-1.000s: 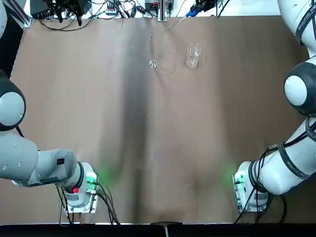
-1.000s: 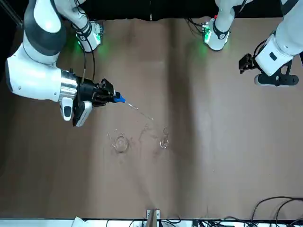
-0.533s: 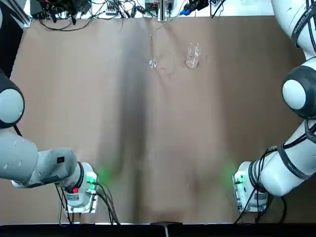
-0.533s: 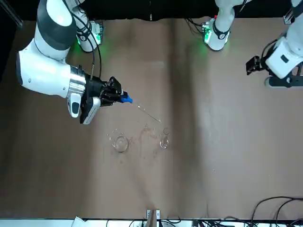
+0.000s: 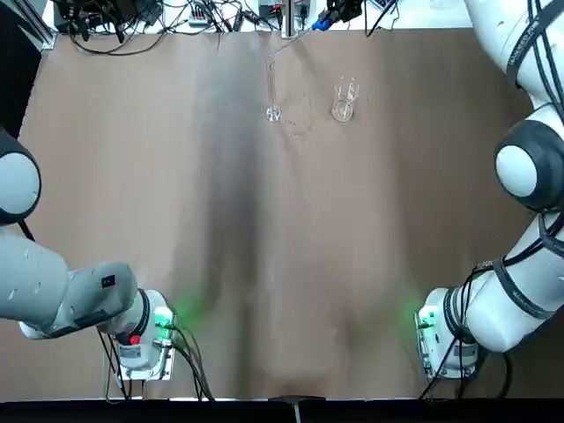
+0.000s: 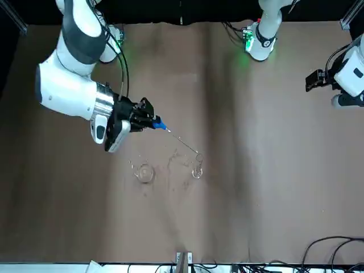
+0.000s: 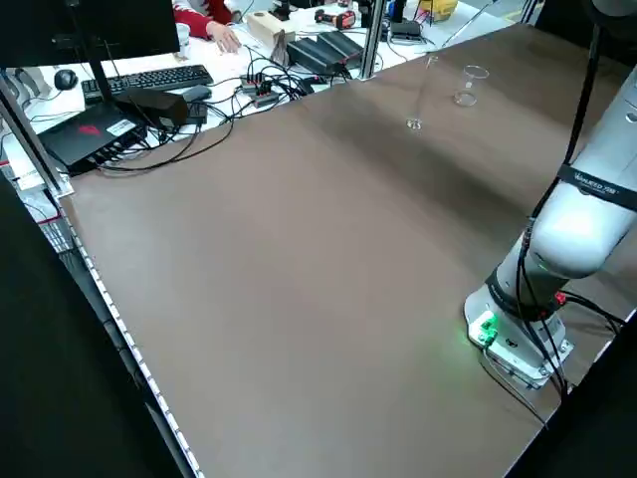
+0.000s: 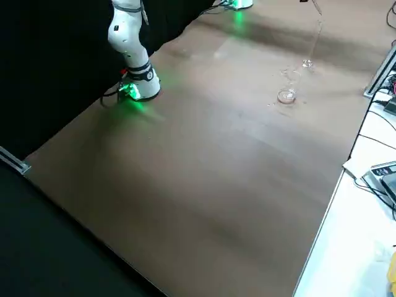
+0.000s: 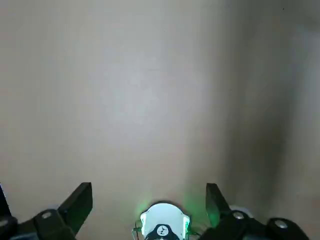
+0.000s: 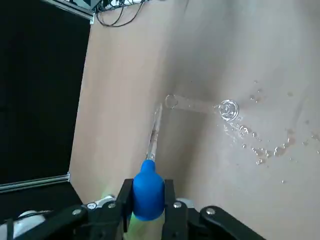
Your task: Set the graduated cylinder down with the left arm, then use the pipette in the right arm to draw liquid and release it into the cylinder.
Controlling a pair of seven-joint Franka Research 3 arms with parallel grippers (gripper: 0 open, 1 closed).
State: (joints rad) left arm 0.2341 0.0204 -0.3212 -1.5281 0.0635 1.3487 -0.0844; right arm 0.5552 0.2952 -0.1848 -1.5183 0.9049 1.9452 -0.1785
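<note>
The graduated cylinder (image 5: 270,86) stands upright on the far middle of the table, its foot on the brown surface; it also shows in the front view (image 6: 197,168). My right gripper (image 6: 149,120) hovers above, shut on the blue bulb of the pipette (image 6: 158,124). In the right wrist view the pipette (image 10: 148,189) has its thin stem slanting down, its tip at the graduated cylinder (image 10: 172,102) mouth. My left gripper (image 9: 148,200) is open and holds nothing, drawn back near its own base, far from the glassware (image 6: 316,80).
A short glass beaker (image 5: 344,99) stands beside the cylinder on the robot's right. Water drops (image 10: 260,150) lie around both. A metal post (image 5: 289,18) and cables (image 5: 132,22) line the far edge. A person's hand (image 7: 224,38) rests on the desk beyond.
My right gripper has carried the pipette toward the cylinder, bringing the stem tip to its mouth. The left arm has drawn farther back toward the robot's left.
</note>
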